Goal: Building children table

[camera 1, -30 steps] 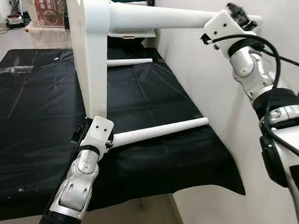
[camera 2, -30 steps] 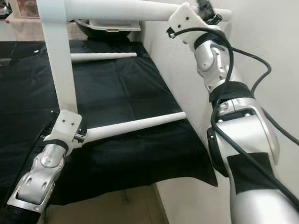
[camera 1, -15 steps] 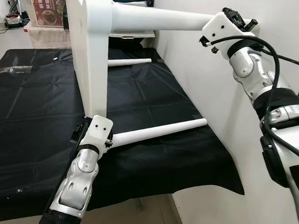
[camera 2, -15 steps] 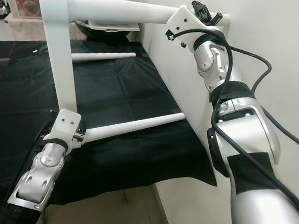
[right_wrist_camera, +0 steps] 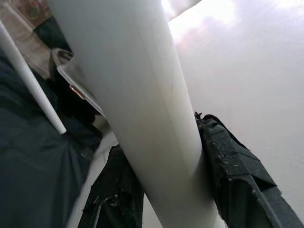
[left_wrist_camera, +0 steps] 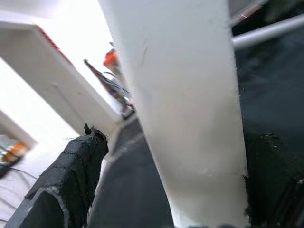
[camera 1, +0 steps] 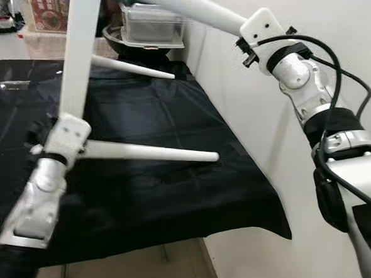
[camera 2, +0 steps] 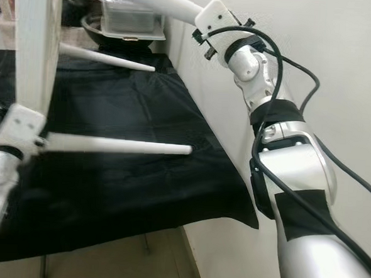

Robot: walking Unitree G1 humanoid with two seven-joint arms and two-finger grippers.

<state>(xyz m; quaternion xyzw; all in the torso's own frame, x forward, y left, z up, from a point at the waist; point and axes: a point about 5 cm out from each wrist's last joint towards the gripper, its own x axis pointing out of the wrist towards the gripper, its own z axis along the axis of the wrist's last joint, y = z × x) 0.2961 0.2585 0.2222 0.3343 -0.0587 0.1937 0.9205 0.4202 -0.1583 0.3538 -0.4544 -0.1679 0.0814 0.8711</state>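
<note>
My right hand (right_wrist_camera: pixel 161 190) is up by the wall, fingers (right_wrist_camera: pixel 237 175) clamped on the upper white leg (camera 1: pixel 181 3) of the kids' table, w/ the tabletop panel (camera 1: pixel 77 50) standing on edge above the black-covered surface (camera 1: pixel 172 144). My left hand (left_wrist_camera: pixel 175 190) is low at the panel's bottom edge, fingers (left_wrist_camera: pixel 71 175) either side of it but not closed on it. Two more legs stick out over the cloth: one (camera 1: pixel 147 152) just beside my left wrist, one (camera 1: pixel 130 66) further back near a bowl w/ a clear box (camera 1: pixel 148 26).
</note>
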